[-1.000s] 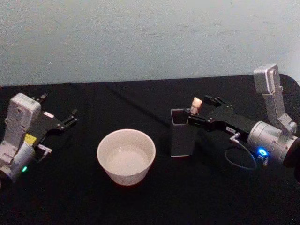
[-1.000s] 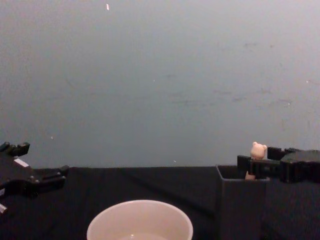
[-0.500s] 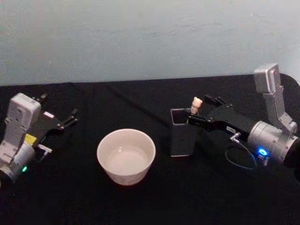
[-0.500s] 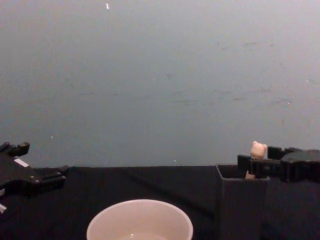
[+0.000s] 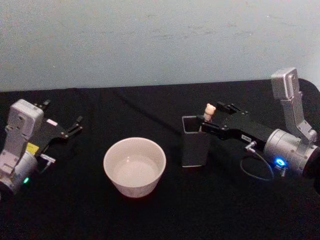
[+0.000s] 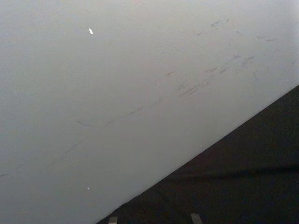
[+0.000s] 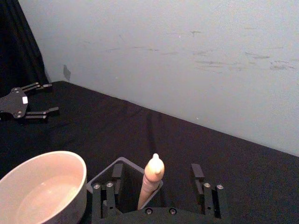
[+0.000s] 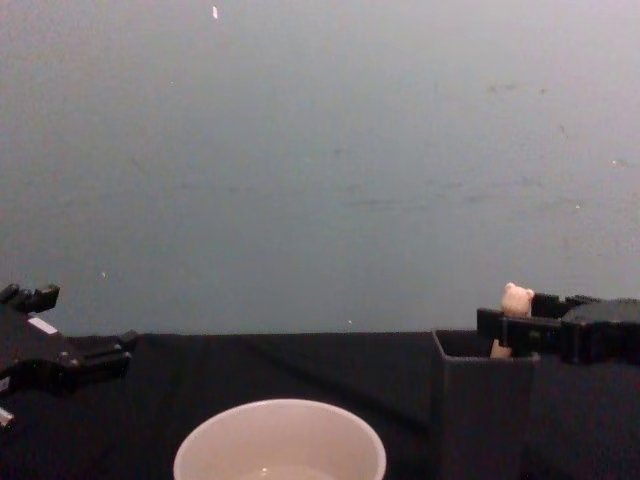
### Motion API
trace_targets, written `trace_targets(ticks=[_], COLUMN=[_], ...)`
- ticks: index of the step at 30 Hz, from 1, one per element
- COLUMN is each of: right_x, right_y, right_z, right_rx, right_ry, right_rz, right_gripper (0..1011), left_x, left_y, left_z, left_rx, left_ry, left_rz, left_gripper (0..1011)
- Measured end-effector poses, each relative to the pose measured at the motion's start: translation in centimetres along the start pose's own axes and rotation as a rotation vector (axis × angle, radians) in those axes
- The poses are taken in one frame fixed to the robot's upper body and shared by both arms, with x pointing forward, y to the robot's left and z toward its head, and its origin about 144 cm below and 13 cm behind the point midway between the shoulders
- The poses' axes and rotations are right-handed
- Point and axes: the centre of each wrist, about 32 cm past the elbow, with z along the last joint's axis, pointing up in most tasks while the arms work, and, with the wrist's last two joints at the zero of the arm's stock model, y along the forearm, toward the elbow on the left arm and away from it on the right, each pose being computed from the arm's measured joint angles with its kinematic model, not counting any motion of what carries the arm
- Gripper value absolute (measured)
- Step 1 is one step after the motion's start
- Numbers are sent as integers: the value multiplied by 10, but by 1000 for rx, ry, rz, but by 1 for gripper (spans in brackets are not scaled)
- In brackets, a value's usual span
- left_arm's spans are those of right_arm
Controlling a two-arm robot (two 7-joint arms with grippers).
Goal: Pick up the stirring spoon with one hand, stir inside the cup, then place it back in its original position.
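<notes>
- Head view: the right gripper [image 5: 211, 120] brackets the stirring spoon [image 5: 210, 108], which stands in the dark holder [image 5: 194, 145] beside the cup [image 5: 134, 165]. The left gripper [image 5: 71, 129] is parked well apart over the worktop [image 5: 150, 215], jaws spread.
- Right wrist view: jaws closing, with the leaning handle untouched between them. An uneven close could tip the spoon or nudge the holder.
- Chest view: the jaws sit at the holder's rim, so they might snag it on lifting.

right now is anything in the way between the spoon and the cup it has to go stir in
Nothing visible. The stirring spoon stands in the dark holder, with the right gripper open around its handle. Just black cloth lies between the holder and the cup.
</notes>
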Motion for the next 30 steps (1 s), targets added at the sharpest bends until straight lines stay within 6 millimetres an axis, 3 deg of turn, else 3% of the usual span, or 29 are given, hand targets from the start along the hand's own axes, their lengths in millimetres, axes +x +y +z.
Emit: trace_targets(ticks=[10, 15, 22, 30], right_x=[0, 0, 0, 0], right_y=[0, 0, 0, 0], right_z=[0, 0, 0, 0], right_rx=[0, 0, 0, 0], right_ry=[0, 0, 0, 0], right_rz=[0, 0, 0, 0], right_gripper=[663, 460, 251, 218], left_x=[0, 0, 0, 0], left_y=[0, 0, 0, 0], left_z=[0, 0, 0, 0], left_rx=[0, 0, 0, 0], left_ry=[0, 0, 0, 0], left_rz=[0, 0, 0, 0], left_gripper=[1001, 1001, 1001, 1001])
